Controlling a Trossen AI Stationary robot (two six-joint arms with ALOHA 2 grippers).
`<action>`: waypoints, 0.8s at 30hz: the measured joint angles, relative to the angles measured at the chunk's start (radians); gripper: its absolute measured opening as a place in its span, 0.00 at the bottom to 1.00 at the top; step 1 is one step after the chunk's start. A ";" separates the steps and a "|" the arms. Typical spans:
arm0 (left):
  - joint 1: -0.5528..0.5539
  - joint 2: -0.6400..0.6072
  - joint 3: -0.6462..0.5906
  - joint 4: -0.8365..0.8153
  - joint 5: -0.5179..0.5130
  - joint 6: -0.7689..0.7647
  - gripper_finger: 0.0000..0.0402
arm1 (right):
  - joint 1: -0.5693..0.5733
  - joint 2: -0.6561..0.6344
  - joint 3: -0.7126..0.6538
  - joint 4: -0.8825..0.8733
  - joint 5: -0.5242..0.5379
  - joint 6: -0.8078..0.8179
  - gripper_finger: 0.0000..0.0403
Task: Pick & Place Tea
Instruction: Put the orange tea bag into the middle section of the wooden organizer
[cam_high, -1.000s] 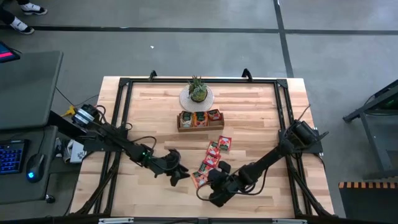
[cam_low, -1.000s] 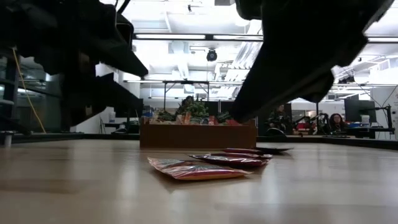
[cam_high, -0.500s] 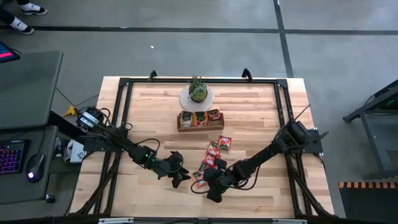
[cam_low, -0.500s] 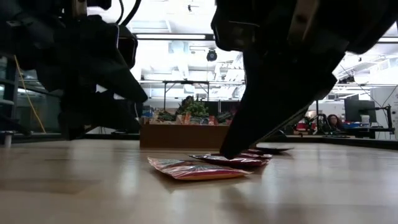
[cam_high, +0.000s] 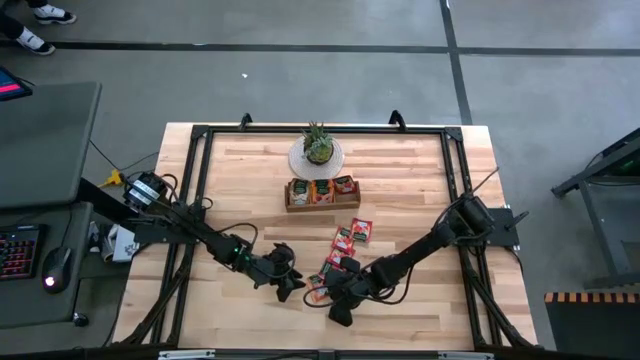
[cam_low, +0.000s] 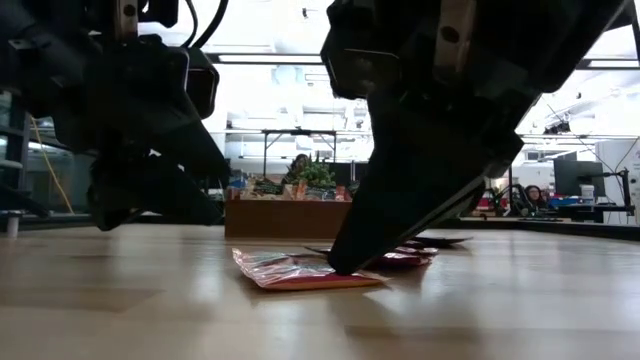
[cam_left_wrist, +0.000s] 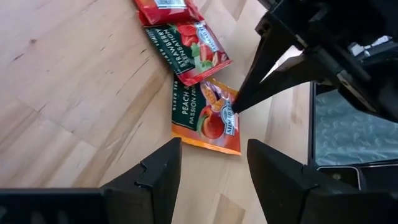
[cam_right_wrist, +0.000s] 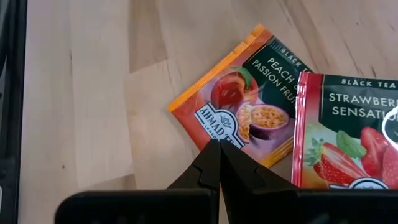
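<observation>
right gripper (cam_right_wrist: 219, 148) pressed shut, tips on 1 orange peach sachet (cam_right_wrist: 245, 118) beside 1 red strawberry sachet (cam_right_wrist: 348, 134) on table (cam_high: 420, 175); left gripper (cam_left_wrist: 208, 165) open, just beside, holding nothing.

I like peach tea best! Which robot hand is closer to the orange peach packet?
The right one. The right gripper, fingers shut, has its tips pressing on the edge of the peach packet. The left gripper is open and hovers just short of it, not touching.

tea sachets (cam_high: 340, 255) | red-orange, flat | loose cluster on table; more upright in wooden tray (cam_high: 321, 204)
</observation>
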 joint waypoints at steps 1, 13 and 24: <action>0.000 0.000 0.000 -0.004 0.000 -0.005 0.45 | -0.002 0.000 0.000 0.000 -0.004 0.000 0.00; 0.013 0.016 0.000 -0.003 0.022 -0.061 0.45 | -0.004 0.002 -0.002 0.002 -0.011 0.000 0.00; 0.117 0.071 0.004 0.023 0.192 -0.172 0.45 | -0.004 0.003 -0.002 0.020 -0.030 -0.008 0.00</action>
